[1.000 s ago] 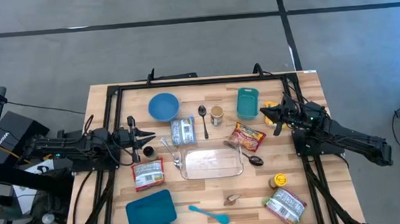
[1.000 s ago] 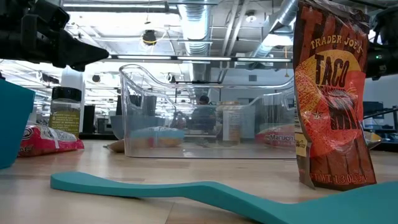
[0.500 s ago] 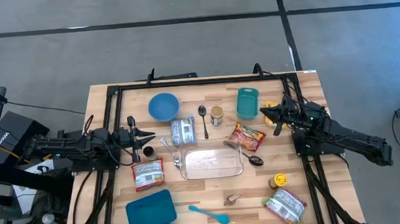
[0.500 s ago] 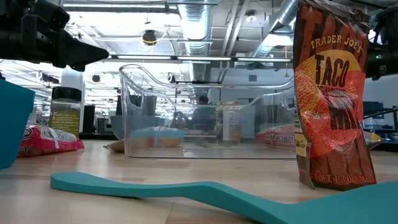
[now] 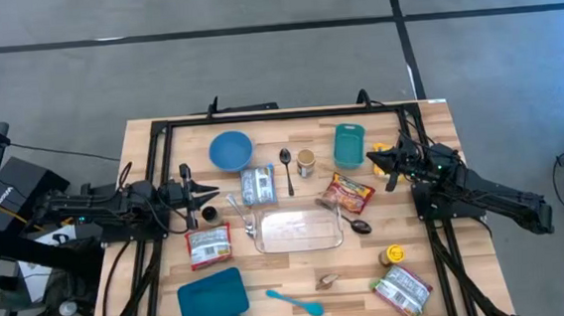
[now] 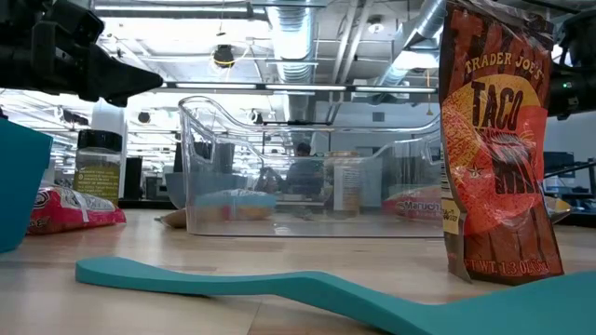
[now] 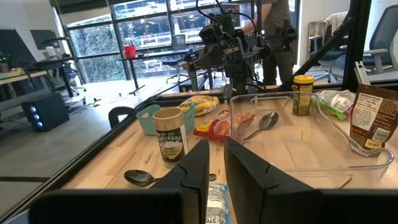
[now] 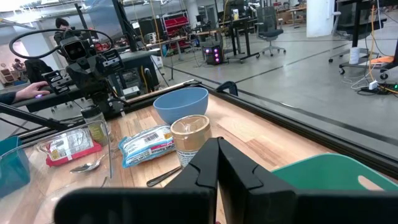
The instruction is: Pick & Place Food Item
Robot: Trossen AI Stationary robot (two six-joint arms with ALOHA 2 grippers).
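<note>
A: Left gripper (image 5: 208, 193) first: where, and how set?

B: Well above the left edge of the pale wooden table (image 5: 271, 278), pointing inward. Fingers parted by only a narrow slit in the left wrist view, with nothing between them.

A: And the right gripper (image 5: 380, 161)?

B: At the right rear of the table, just beside the teal rectangular plastic container (image 5: 349, 145) and close to a yellow crinkled packet (image 5: 378, 151). Fingers pressed together in the right wrist view, gripping nothing.

A: Food items, then?

B: All lying or standing loose on the wood.
- Red printed snack bag (image 5: 350, 191) flat between the right gripper and the clear rectangular plastic tub (image 5: 297, 232), near the tub's far right corner.
- Silver-and-blue wrapped packet (image 5: 257, 186) just behind the tub, toward the left gripper.
- Red-and-white flat pouch (image 5: 208, 245) left of the tub, in front of the left gripper.
- Orange taco-seasoning pouch (image 6: 494, 149) at the front middle, upright in the low view, well apart from both grippers.

A: Anything in the tub?

B: Looks bare from above.

A: Other nearby pieces?

B: Round blue bowl (image 5: 230, 150) at the rear, and a small lidded jar (image 5: 305, 162) beside a metal spoon (image 5: 288, 168).
</note>
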